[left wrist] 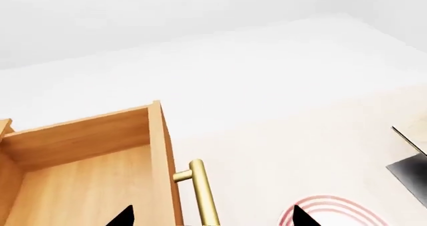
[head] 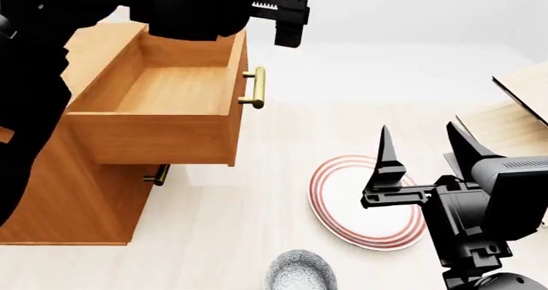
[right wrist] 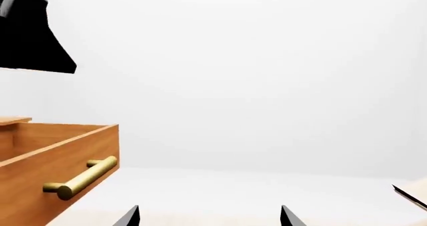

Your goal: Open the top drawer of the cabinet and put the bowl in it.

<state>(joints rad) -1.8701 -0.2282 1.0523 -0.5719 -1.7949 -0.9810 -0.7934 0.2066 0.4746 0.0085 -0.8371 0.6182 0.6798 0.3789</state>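
The bowl [head: 299,272] is seen nearest the robot in the head view, at the lower edge, resting on the pale floor; it is untouched by either gripper. The right gripper [head: 424,150] is held above and beyond it, over the red-ringed plate [head: 342,219], with its fingers spread apart and nothing between them; the bowl lies nearer the robot and to the left of this gripper. Further off, the top drawer [head: 158,110] is found pulled out of the cabinet [head: 77,206], its brass handle [head: 256,87] exposed and its interior bare. The left gripper [head: 287,15] is positioned above the drawer's far corner, jaws parted, gripping nothing. No legible writing or brand is observed.
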